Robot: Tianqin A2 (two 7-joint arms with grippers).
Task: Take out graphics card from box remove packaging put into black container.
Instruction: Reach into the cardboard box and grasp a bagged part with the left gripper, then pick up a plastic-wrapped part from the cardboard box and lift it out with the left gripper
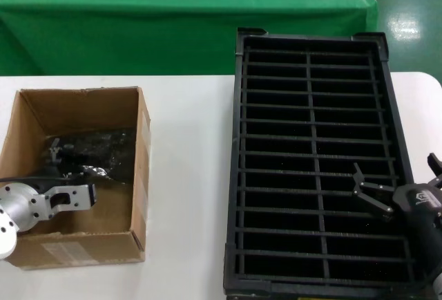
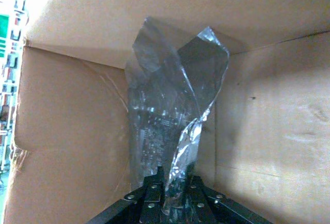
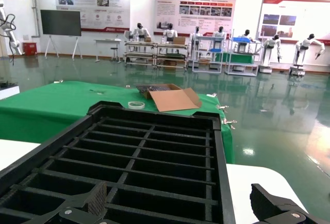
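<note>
Table, white, carries everything. Black container stands to the right of the box, apart from it, slots unfilled. The box holds the graphics card, sealed in the packaging, at the box's floor. Left gripper reaches inside the box at its near end, fingers closing on the bag's lower edge. Right gripper hangs above the container's near right part, well away from the box, fingers spread, grasping nothing.
</note>
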